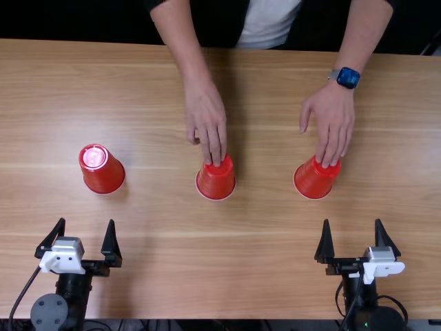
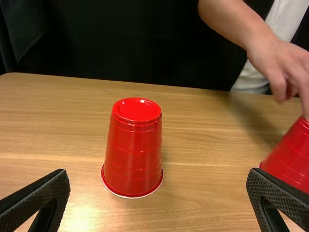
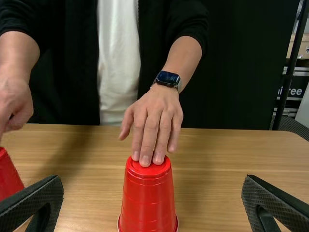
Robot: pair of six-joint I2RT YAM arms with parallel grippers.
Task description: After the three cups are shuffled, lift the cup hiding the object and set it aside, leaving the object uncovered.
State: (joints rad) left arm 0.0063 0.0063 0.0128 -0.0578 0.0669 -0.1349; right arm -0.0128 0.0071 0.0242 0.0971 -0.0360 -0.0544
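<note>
Three inverted red plastic cups stand in a row on the light brown wooden tabletop (image 1: 220, 269). The middle cup (image 1: 216, 181) is central; the left cup (image 1: 103, 171) stands well apart at its 9 o'clock, the right cup (image 1: 316, 179) at its 3 o'clock. Which cup covers the object cannot be determined. From 12 o'clock, a person's first hand (image 1: 207, 117) rests fingertips on the middle cup's base; the second hand (image 1: 332, 121), wearing a wristwatch (image 1: 346, 77), rests fingertips on the right cup's base. The left claw (image 1: 85, 223) sits at 6 o'clock of the left cup, the right claw (image 1: 351, 223) near 5 o'clock of the right cup; both are spread wide, holding nothing.
</note>
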